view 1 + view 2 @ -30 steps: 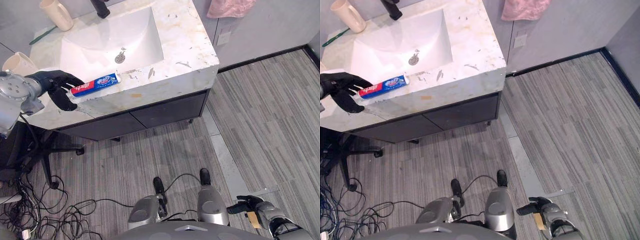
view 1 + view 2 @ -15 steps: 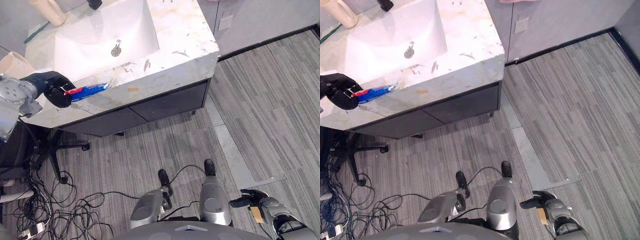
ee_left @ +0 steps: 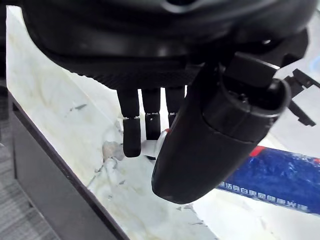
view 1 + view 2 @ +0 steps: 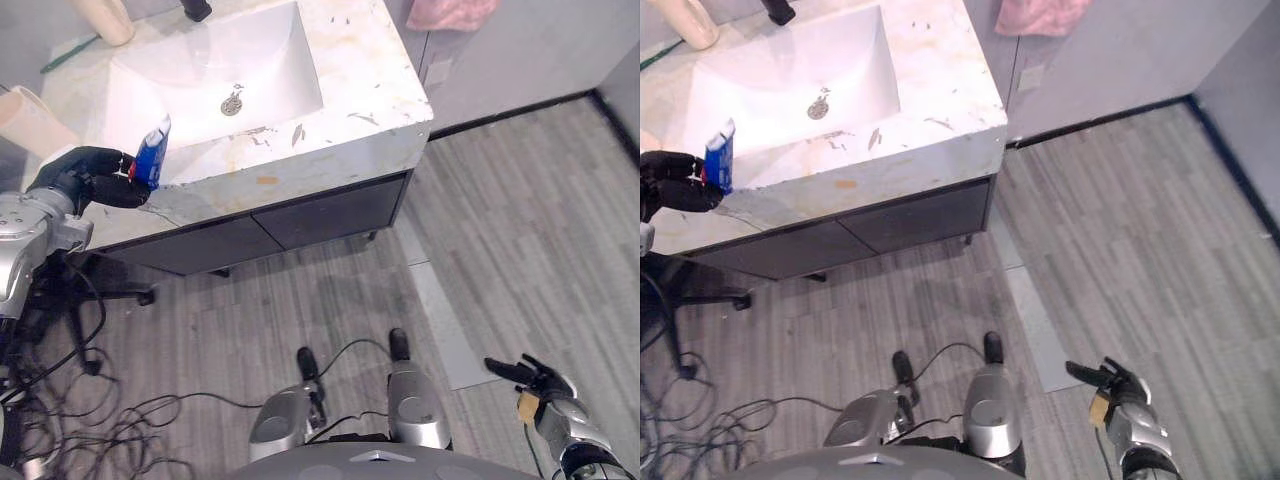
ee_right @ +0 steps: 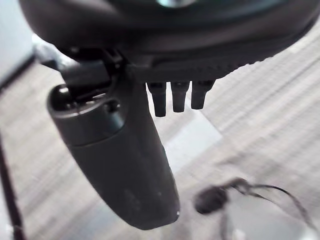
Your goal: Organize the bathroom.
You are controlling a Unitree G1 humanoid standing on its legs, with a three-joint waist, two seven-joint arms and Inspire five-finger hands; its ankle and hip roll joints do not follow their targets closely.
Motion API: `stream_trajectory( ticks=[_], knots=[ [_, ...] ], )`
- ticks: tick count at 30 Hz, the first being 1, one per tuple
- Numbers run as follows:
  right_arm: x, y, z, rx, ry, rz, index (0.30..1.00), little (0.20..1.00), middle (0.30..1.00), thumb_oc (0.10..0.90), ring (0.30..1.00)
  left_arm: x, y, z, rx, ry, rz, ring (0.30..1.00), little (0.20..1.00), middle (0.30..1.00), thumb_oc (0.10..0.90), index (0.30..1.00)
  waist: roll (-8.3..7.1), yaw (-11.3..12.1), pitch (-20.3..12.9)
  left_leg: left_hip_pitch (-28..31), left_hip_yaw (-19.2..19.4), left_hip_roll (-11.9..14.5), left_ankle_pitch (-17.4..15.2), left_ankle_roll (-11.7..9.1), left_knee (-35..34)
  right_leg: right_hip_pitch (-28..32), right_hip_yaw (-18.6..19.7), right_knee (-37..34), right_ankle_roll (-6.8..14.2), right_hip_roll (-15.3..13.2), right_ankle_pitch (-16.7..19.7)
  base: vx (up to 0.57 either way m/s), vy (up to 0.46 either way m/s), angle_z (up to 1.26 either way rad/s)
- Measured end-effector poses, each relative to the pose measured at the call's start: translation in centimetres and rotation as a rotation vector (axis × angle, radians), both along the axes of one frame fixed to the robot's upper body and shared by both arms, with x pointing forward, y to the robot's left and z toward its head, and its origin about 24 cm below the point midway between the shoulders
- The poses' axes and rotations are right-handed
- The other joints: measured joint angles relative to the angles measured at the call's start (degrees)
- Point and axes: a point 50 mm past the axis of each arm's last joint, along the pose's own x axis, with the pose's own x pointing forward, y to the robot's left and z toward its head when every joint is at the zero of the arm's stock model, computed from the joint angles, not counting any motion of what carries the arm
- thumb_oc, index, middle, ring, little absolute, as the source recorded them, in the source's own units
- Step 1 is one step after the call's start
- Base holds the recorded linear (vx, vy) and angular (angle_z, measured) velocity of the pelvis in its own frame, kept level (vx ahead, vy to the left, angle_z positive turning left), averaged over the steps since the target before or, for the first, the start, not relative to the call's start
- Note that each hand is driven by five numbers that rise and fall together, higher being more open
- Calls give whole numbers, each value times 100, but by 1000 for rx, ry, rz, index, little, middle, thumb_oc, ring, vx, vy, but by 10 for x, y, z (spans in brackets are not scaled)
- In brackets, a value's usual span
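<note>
- Right hand [image 4: 535, 381], nearest the camera, hangs low over the grey plank floor [image 4: 520, 230]. Its fingers [image 5: 173, 97] are straight and loose in the right wrist view, with nothing in them. Idle; well apart from the work.
- Left hand [image 4: 88, 180] sits at the front left corner of the table [image 4: 380, 110], a marble-look vanity top. Its fingers [image 3: 131, 131] and thumb are curled round the lower end of the toothpaste tube [image 4: 152, 153].
- Tube stands nearly upright, blue body, free end up, above the table edge just in front of the white sink [image 4: 220, 70].
- Risk: the hold is at one end only, so the long free end could swing or slip out. Judged cause: a soft, smooth tube pinched near its tip.
- Risk: the tube hangs over the very edge of the table; if let go here it may fall to the floor rather than the top.
- Risk: squeezing harder could crush the tube. Whether its cap is on I cannot tell.
- Writing: white print along the blue tube shows in the left wrist view; too small to make out, not recorded.
- Further back: cream cup [image 4: 102, 17] at the far left corner of the table, a green toothbrush [image 4: 68, 55] lying beside it, dark tap [image 4: 195, 9] behind the sink, pink towel [image 4: 452, 12] on the wall. A swing of the arm toward the cup could knock it over.
</note>
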Motion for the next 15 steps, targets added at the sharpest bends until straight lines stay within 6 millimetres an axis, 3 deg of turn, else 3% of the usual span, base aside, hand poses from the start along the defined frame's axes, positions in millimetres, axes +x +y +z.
stream_trajectory(
  ticks=[4, 5, 7, 11, 13, 14, 15],
  knots=[
    [1, -16, 18, -67, -97, -78, 900, 900, 900, 800, 900, 0, -6, 5, -33, -21, -17, 300, 300, 300, 400, 300, -504, 37, -291, 12, 86, 63, -92, -11, 33, 26, 7, -23, -4, 48, 2, 61, -34, -2],
    [3, -27, 32, -123, -141, -96, 900, 900, 900, 800, 900, 0, -10, 5, -82, -26, -40, 300, 300, 300, 400, 300, -689, 28, -411, 11, 104, 72, -109, -12, 53, 56, 8, -93, -6, 53, 36, 54, 6, -5],
    [10, -42, 54, -201, -206, -105, 900, 900, 900, 800, 900, 1, -15, 3, -142, -28, -62, 300, 300, 300, 400, 300, -785, 13, -473, 15, 156, 61, -114, -9, 67, 94, 44, -195, -15, 45, 88, 63, 19, -8],
    [34, -61, 116, -405, -390, -63, 900, 900, 900, 800, 900, 5, -29, -5, -246, -24, -99, 300, 300, 300, 400, 300, -763, -112, -522, 15, 251, 42, -139, 9, 179, 157, 182, -384, 1, 33, 250, 32, 23, -18],
    [52, -58, 152, -507, -472, 16, 900, 900, 900, 800, 900, 8, -41, -10, -289, -28, -114, 300, 300, 300, 400, 300, -679, -227, -560, 14, 261, 45, -228, 5, 230, 195, 222, -492, -1, 45, 317, 14, 26, -26],
    [71, -48, 193, -636, -576, 115, 900, 900, 900, 800, 900, 14, -52, -14, -344, -35, -135, 300, 300, 300, 400, 300, -574, -295, -603, 29, 303, 49, -233, 2, 240, 190, 315, -551, 4, 62, 374, 19, 22, -31],
    [80, -42, 211, -691, -625, 158, 900, 900, 900, 800, 900, 16, -57, -12, -358, -41, -153, 300, 300, 300, 400, 300, -542, -317, -612, 26, 316, 55, -239, 1, 274, 191, 333, -581, -8, 68, 393, 6, 15, -32]
  ],
)
